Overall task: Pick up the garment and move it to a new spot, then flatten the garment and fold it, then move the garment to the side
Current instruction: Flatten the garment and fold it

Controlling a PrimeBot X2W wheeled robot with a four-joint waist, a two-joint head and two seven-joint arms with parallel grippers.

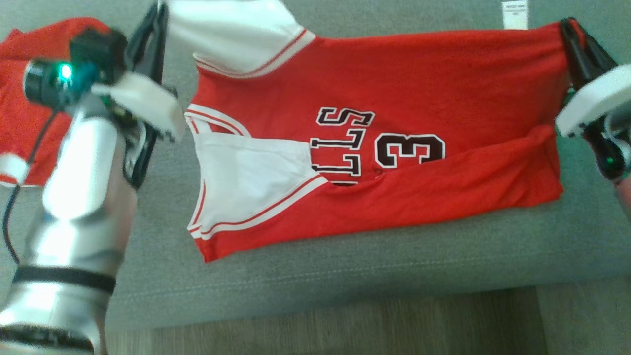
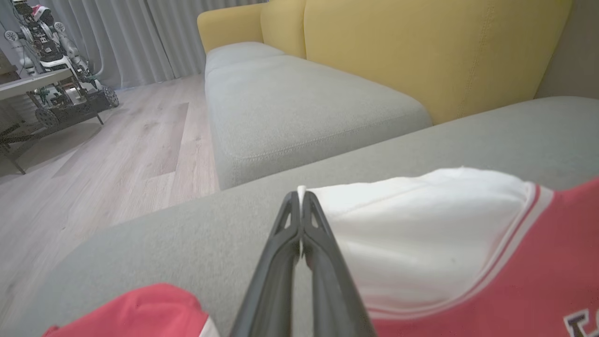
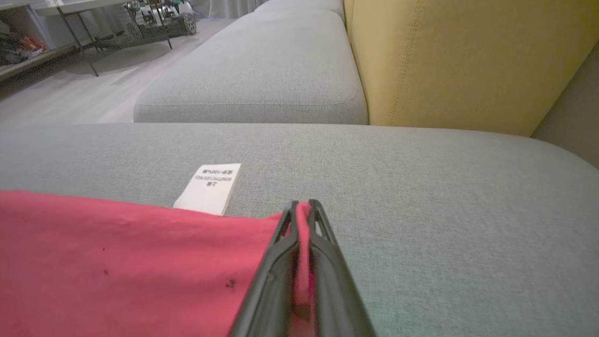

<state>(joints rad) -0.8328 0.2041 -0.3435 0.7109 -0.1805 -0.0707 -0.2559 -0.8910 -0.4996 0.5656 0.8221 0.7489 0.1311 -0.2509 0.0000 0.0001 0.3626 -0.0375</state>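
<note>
Red-and-white fabric jersey (image 1: 419, 88) is clamped in my left pincer (image 2: 301, 201) and right pincer (image 3: 302, 208); such thin edge grips may slip if I tug.

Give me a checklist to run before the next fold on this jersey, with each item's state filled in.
1. Left gripper jaws shut on the jersey's white shoulder panel: ok.
2. Right gripper jaws shut on the red hem corner: ok.
3. Far edge fairly straight between the two grips: ok.
4. Near edge folded inward over the lettering: ok.
5. Care label tucked in: not ok, it lies out on the cushion.
6. Other red garment apart from the jersey: ok.
</note>
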